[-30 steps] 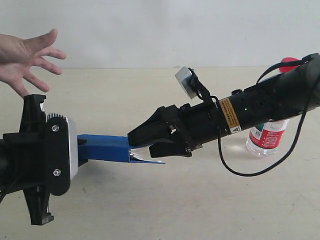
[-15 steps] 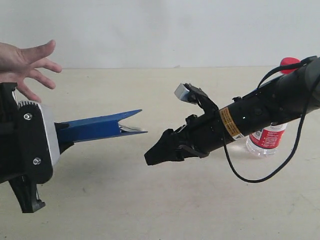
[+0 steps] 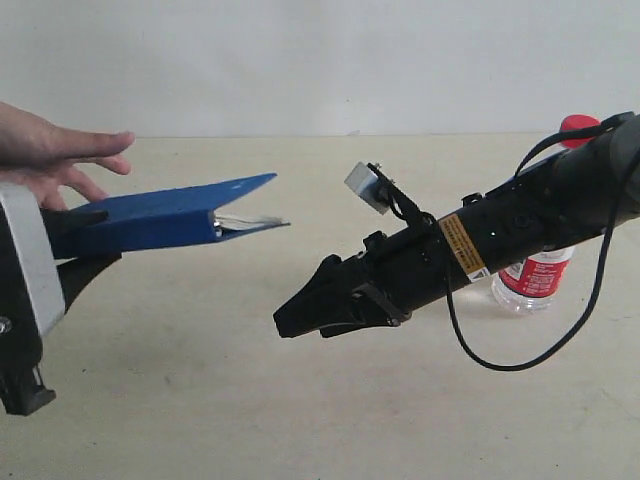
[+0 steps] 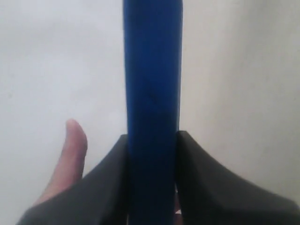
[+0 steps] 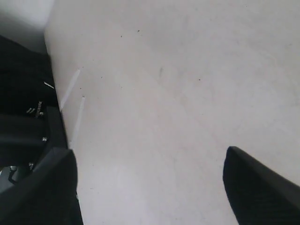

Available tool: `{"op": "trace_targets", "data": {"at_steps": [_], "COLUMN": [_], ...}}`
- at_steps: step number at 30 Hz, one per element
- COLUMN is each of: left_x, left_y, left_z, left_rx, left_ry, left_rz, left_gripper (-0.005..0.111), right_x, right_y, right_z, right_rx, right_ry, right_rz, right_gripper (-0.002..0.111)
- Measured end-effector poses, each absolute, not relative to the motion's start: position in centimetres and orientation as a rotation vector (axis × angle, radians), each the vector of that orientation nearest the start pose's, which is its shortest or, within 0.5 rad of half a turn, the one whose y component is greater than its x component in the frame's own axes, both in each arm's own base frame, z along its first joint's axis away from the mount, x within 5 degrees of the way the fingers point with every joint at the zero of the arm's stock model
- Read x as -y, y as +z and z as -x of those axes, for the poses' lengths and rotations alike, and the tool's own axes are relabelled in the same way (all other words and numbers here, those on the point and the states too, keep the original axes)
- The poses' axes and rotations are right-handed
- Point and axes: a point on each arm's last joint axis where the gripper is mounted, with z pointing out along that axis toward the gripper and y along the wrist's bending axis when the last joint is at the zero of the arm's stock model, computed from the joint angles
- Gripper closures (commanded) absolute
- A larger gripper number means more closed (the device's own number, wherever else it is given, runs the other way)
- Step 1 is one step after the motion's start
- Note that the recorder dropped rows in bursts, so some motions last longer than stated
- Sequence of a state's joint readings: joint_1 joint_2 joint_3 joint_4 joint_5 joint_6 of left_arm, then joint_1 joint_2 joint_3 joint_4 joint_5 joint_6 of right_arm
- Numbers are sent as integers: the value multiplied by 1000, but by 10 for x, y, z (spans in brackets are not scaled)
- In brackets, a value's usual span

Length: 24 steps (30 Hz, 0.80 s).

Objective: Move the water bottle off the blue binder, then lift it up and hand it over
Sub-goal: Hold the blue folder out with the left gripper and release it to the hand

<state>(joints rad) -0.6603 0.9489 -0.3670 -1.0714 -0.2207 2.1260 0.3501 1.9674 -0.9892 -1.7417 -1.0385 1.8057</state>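
Your left claw point(image 4: 152, 136) comes in level from the side, its two dark fingers pinching one end of the blue binder point(image 3: 150, 218). The binder juts ahead of the claw, clear of the surface point(image 3: 300, 420) and tilted slightly up, with pale sheets showing at its far end. A person's hand point(image 3: 50, 150) hovers palm-down just above that claw; you cannot tell whether it touches the binder. Your right arm slants down, and its right claw point(image 3: 298, 322) is spread wide and empty, low over the pale surface and apart from the binder's free end. The water bottle point(image 3: 535, 275) stands upright on the surface well behind the right claw, partly hidden by that arm. A plain white wall point(image 3: 320, 60) backs the scene.
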Motion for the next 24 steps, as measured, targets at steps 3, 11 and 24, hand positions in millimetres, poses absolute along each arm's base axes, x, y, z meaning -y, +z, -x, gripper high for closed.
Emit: {"op": "trace_targets", "data": {"at_steps": [3,11,24], "left_x": [90,81,90], "left_y": [243,262,235], "left_z": [-137,-124,-156], "left_rx": [-1308,-1152,-1248], "left_ry": [434,514,674], "left_rz": [-1438,-1404,-1486], "left_gripper": [102,102,102], "right_x": [-189,-189,-190], "right_y": [143,143,146], "right_z": [-291,-291,-288], "right_rx": [-2395,-2395,-2379], "right_ry": [1455,1455,1514], "right_rz": [827,827,845], "right_gripper": [33,33,33]}}
